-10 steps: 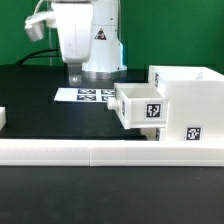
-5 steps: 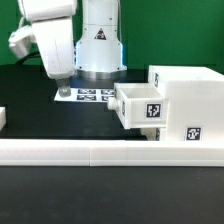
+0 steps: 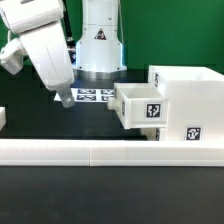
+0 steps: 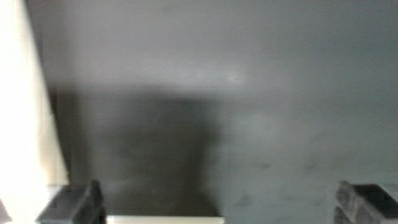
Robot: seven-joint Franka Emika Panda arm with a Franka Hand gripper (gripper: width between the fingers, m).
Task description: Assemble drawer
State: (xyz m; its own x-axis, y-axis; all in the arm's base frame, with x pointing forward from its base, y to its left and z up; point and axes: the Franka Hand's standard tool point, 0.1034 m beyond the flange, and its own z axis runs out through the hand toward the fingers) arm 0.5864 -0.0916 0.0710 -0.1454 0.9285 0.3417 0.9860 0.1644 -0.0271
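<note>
The drawer's tall white box stands at the exterior view's right, with a tag on its front. One shallow tray with a tag sticks halfway out of the box's side. A small white piece shows at the exterior view's left edge; I cannot tell what it is. My gripper hangs tilted over the black table, left of the tray and apart from it. In the wrist view the gripper is open and empty: two dark fingertips stand wide apart over bare table, and a white edge shows between them.
The marker board lies flat on the table behind the tray, just right of my gripper. A long low white border rail runs across the front. The arm's base stands at the back. A white strip lines one side of the wrist view.
The arm has swung toward the exterior view's left and lower, tilting. The gripper has come down from beside the base to the marker board's left end. The drawer parts have not moved.
</note>
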